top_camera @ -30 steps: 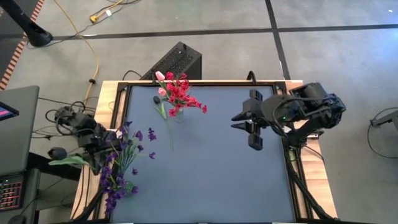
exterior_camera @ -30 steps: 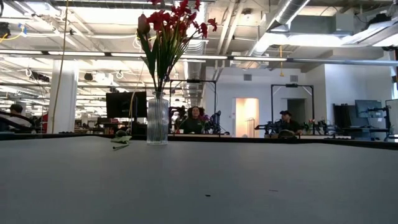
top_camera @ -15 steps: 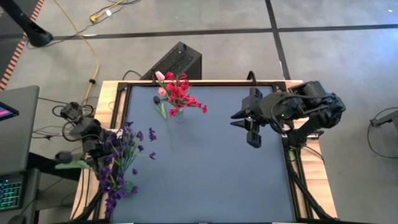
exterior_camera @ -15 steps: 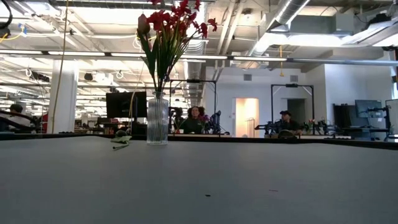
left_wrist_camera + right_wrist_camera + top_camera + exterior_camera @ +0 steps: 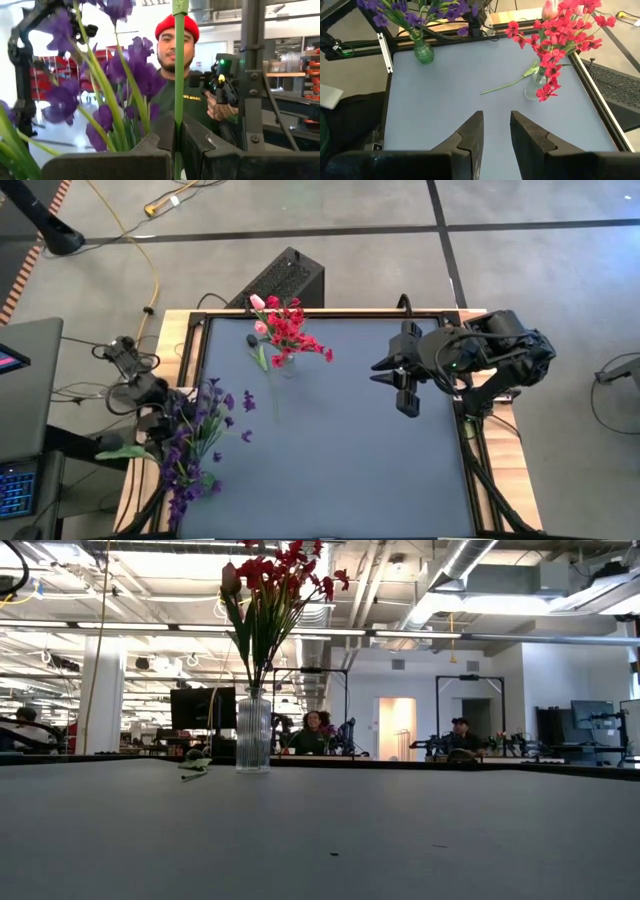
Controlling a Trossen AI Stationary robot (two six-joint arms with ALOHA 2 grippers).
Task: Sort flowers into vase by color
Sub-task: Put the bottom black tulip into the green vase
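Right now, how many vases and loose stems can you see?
Clear ribbed glass vase: 1
Small green glass vase: 1
Loose thin green stem lying flat: 1
Total: 3

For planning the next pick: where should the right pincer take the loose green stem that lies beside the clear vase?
Probably grip the loose stem near its bare end, away from the clear vase, right pincer coming straight down: it lies flat on the table.

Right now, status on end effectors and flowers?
Left end effector shut on green stem beside purple flowers. Right end effector open, empty, mid-table. Loose stem beside clear vase.
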